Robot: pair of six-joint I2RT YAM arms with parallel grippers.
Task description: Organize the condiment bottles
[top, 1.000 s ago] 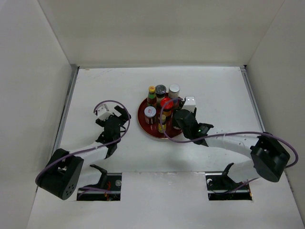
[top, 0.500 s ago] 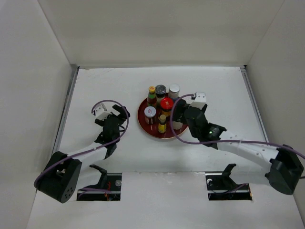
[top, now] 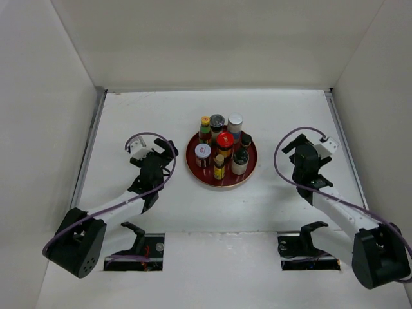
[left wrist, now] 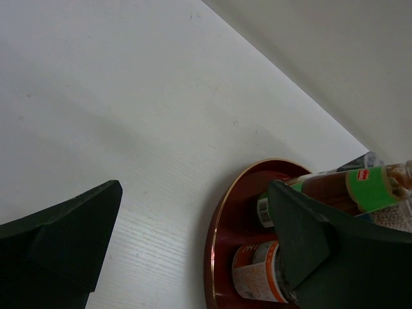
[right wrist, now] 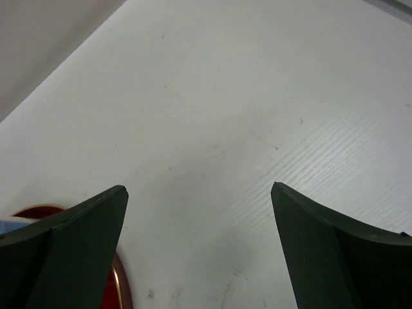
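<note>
1. Since a second ago, your right arm has pulled back from the tray. In the top view the right gripper (top: 299, 150) now sits well apart from the round red tray (top: 192, 165), on its right. The left gripper (top: 163, 152) has barely shifted on the tray's left.
2. All eight condiment bottles (top: 224, 140) stand upright, clustered on the glossy tray, with round caps in yellow, red, black, silver and white.
3. From the left wrist, your left gripper (left wrist: 194, 188) has its dark matte fingers spread wide with nothing between them. The white table (left wrist: 129, 96) shows a fine ribbed grain. Beside the right finger, on the gold-rimmed tray (left wrist: 214, 225), are a green-labelled bottle (left wrist: 360, 190) and an orange-labelled jar (left wrist: 256, 275).
4. From the right wrist, the right gripper (right wrist: 199, 188) is also wide and empty over the table (right wrist: 212, 96). A sliver of the tray (right wrist: 120, 286) shows at lower left.
</note>
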